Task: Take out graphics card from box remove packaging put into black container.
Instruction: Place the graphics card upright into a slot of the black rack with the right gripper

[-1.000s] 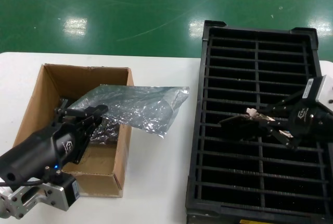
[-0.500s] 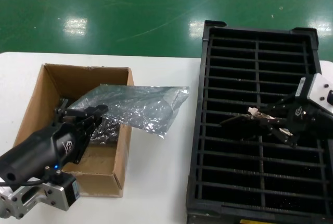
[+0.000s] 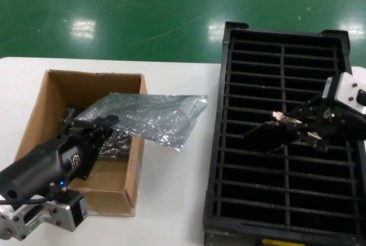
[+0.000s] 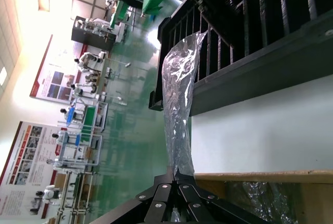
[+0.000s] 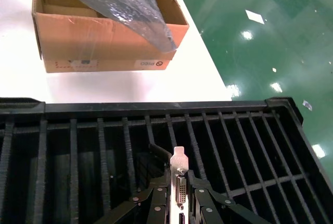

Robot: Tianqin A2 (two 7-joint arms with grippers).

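The graphics card [image 3: 269,126], a thin dark board with a silver bracket [image 5: 179,179], hangs just above the slots of the black container [image 3: 284,51], near its middle. My right gripper [image 3: 287,125] is shut on the card at its bracket end [image 5: 180,178]. The box [image 3: 134,171] stands on the white table to the left. The packaging [image 3: 151,117], a crinkly silvery bag, stretches from inside the box out over its right wall. My left gripper [image 3: 110,122] is shut on the bag's near end [image 4: 176,171]; the bag [image 4: 179,99] hangs loose beyond the fingers.
More crinkly plastic [image 3: 117,143] lies inside the box. A strip of white table [image 3: 177,183] runs between the box and the container. Green floor lies beyond the table's far edge. The container's left rim [image 5: 130,108] faces the box [image 5: 104,31].
My right gripper has shifted a little toward the container's far-right side, carrying the card, and its wrist has turned slightly. The left gripper and the bag have stayed put.
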